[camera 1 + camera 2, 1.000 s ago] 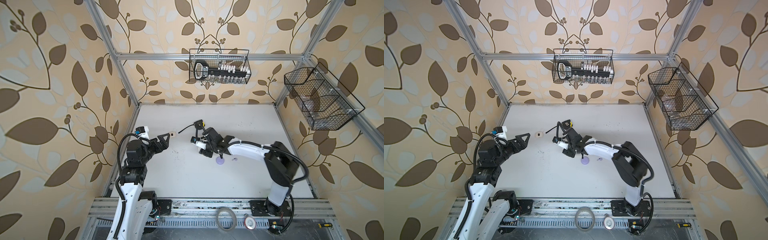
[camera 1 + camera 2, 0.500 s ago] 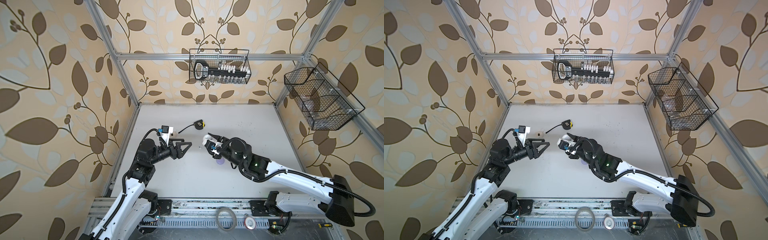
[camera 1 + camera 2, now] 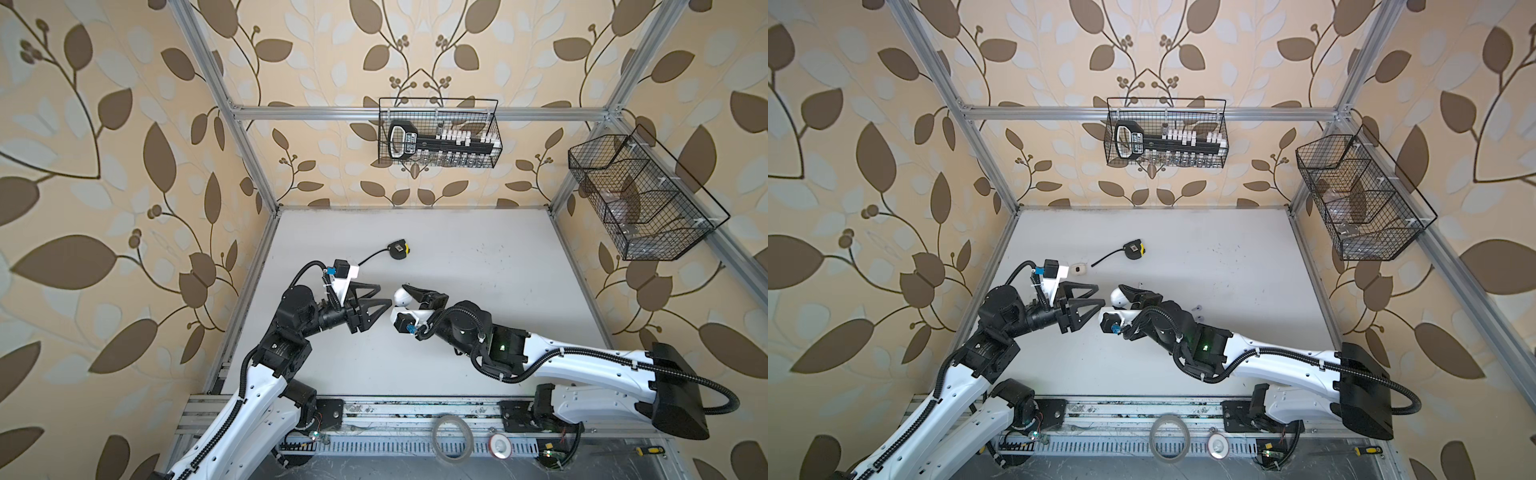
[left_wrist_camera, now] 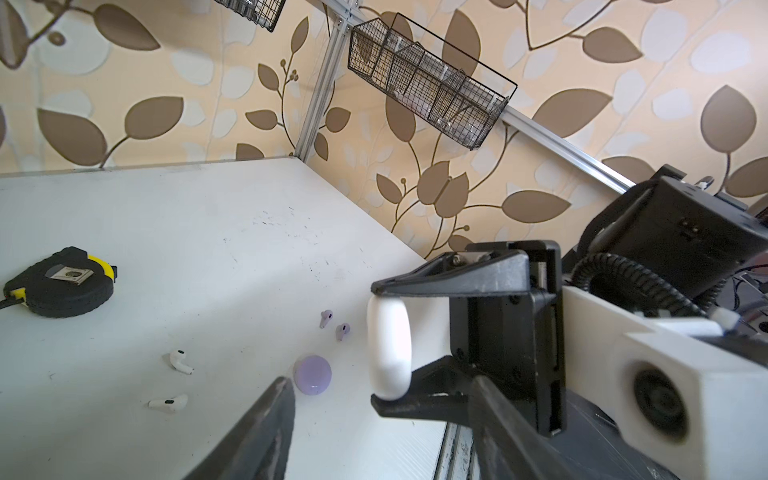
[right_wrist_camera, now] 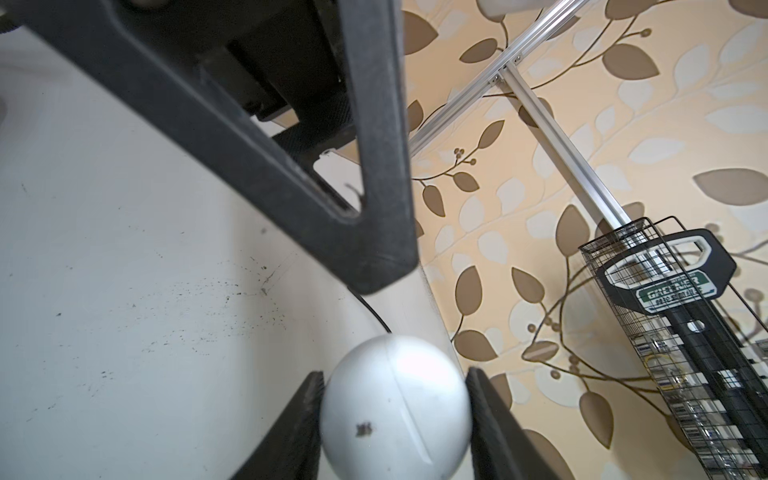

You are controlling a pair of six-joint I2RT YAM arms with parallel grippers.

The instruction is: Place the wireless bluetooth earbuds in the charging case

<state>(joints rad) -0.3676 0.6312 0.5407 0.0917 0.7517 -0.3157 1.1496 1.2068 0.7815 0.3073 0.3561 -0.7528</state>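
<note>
Right gripper [image 5: 395, 411] pinches white oval plastic charging case [image 4: 389, 345], long axis spanning finger to finger; left gripper [image 3: 385, 294] spread, facing it.

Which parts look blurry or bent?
In the left wrist view the near dark finger is blurred while the tape measure is sharp; in the right wrist view the white case shows a sheen; in both top views the wide lens splays the walls outward.

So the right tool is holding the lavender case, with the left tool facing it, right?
No. The right tool holds the white case, not the lavender one. The left wrist view shows the lavender case lying on the table. The left tool does face the held case.
</note>
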